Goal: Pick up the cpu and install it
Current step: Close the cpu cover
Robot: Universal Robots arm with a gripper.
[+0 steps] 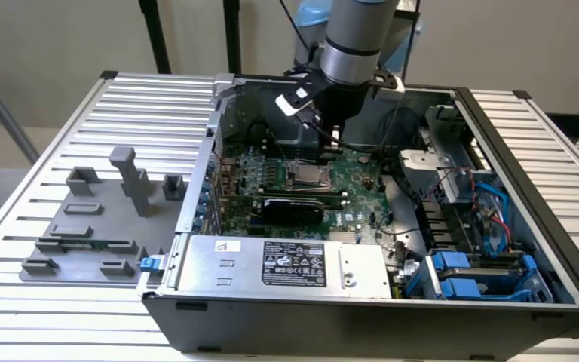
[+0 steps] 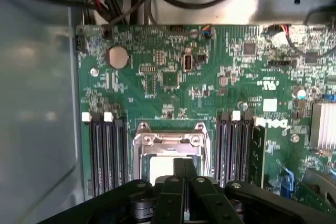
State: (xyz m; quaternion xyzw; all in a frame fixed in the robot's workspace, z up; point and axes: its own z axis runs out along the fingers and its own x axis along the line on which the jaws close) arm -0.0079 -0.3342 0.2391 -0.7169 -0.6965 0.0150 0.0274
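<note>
The cpu point(image 2: 160, 170) is seen lying flat in the socket point(image 2: 169, 140) on the motherboard point(image 2: 173, 77), flanked by memory slots point(image 2: 105, 150). The claw point(image 2: 184, 162) is poised directly over it, fully closed with nothing gripped. The board is enclosed in the open case point(image 1: 531, 151) on the desk point(image 1: 48, 136). Grey blocks point(image 1: 133, 181) are set at the exterior view's left.

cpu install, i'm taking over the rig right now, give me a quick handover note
gripper: shut, nothing seen in it, poised just above the socket on the motherboard.
cpu: lies flat inside the socket's metal frame, within the computer case.
Done: cpu is off the gripper and in the socket.
Left: full seating and latching cannot be told from here; check both.
</note>
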